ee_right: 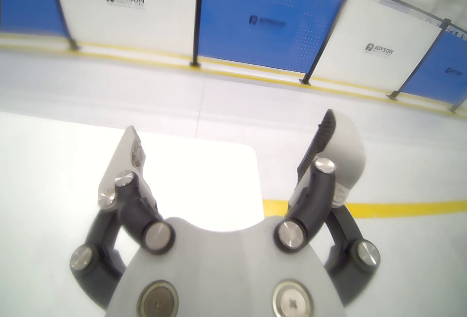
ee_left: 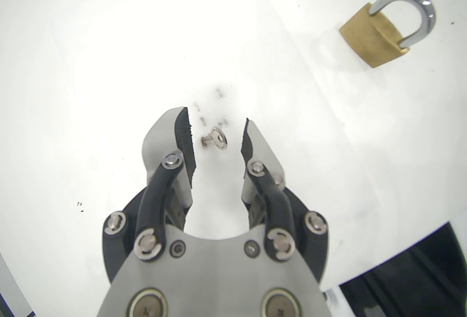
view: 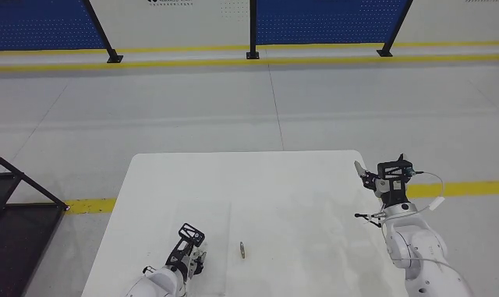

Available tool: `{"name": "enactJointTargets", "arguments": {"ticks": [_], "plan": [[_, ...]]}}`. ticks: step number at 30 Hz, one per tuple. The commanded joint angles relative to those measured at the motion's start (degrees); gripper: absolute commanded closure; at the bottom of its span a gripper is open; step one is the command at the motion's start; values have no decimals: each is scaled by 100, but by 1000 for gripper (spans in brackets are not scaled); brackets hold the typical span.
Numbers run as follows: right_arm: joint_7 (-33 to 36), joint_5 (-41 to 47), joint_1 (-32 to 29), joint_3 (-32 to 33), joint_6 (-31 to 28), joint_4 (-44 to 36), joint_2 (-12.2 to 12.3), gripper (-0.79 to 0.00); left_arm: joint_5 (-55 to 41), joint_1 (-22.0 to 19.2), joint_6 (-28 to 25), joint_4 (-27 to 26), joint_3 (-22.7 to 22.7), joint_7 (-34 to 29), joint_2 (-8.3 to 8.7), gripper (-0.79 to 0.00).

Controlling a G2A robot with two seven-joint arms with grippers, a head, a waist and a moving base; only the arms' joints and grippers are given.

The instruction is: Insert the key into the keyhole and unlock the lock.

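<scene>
Left pincer [ee_left: 215, 118] half open, empty, poised right over the key [ee_left: 216, 138]. The key stands upright on the worktop [ee_left: 91, 41], near-left part, between the fingers and apart from both. Lock [ee_left: 374, 37] stands upright to the right, shackle looks closed. Best bet: drop straight, pinch the key's round head, leave the blade free — thin metal, could skid. Right pincer [ee_right: 230, 122] wide, empty, at the worktop's right edge — spare for steadying the lock.

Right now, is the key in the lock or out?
Out: the key stands on the table inside the open left hand, apart from the lock.
</scene>
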Motion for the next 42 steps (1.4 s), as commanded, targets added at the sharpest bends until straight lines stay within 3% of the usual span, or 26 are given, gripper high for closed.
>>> {"name": "enactJointTargets", "arguments": {"ticks": [1,12,18,20,32,37,42], "plan": [[0,0,0,0,0,0,0,-785,-11,-15,-5,27,4,18,2,-314],[0,0,0,0,0,0,0,-785,21,-54,25,65,16,101,13,-55],[0,0,0,0,0,0,0,-785,99,-25,83,24,19,116,21,-46],[0,0,0,0,0,0,0,-785,118,-10,99,1,17,113,24,0],[0,0,0,0,0,0,0,-785,276,141,238,-243,-63,343,45,0],[0,0,0,0,0,0,0,-785,32,526,158,-631,-309,1225,70,0],[0,0,0,0,0,0,0,-785,-395,1266,-431,-905,-748,2976,126,0]]}}
